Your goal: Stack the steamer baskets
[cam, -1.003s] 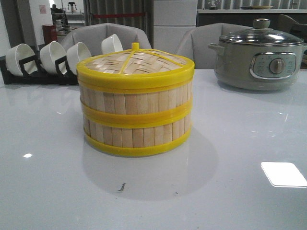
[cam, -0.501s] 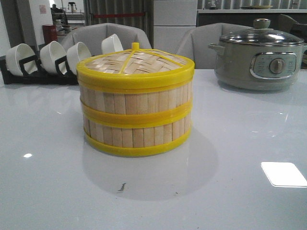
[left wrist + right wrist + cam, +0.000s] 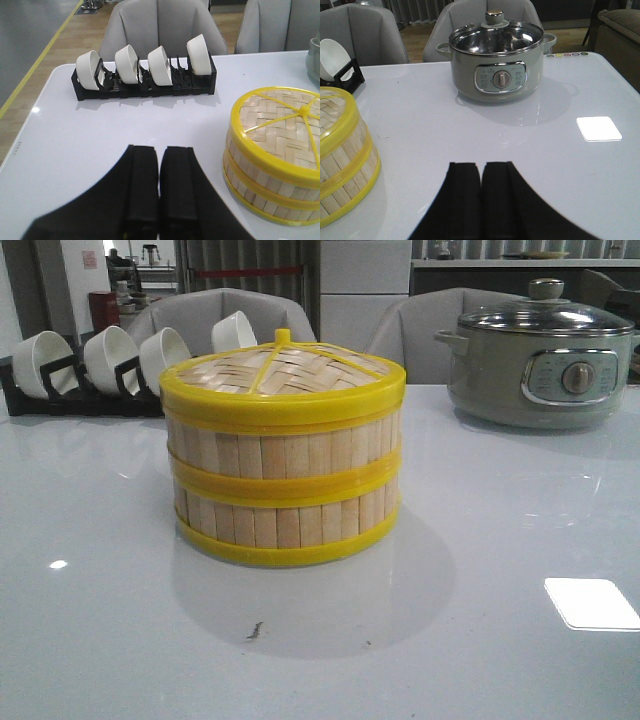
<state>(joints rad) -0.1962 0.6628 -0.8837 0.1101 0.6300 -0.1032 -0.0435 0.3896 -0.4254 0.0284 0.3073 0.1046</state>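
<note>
Obs: the steamer baskets (image 3: 284, 490) already sit one on the other near the middle of the white table (image 3: 500, 640), walls lined up, the yellow rims meeting in one band at mid-height. The woven lid (image 3: 285, 370) is seated on the upper basket, knob up, level as far as the front view shows.

Left gripper (image 3: 159, 165): fingers pressed together, nothing between them, held over bare table beside the stack and apart from it. Right gripper (image 3: 481, 180): likewise clenched on nothing, on the stack's other side, well clear of it.

Judgement: the stacking looks done; what is left to you is a check and a clean rest
- Look at the middle band all round. From the front it reads even, no step or gap; the far side is hidden, so you cannot confirm it there
- If you do correct the seating, open the fingers first and take the upper basket by its yellow rim from both sides; the slat walls look thin and the glossy table would let the whole stack slide under a one-sided push
- Keep both arms away from the bowl rack (image 3: 145, 85) behind the left side and the electric pot (image 3: 496, 60) behind the right

Writing: the pot's control panel (image 3: 500, 78) carries small markings around its dial, too fine to read. No brand or label shows on baskets, lid or rack
</note>
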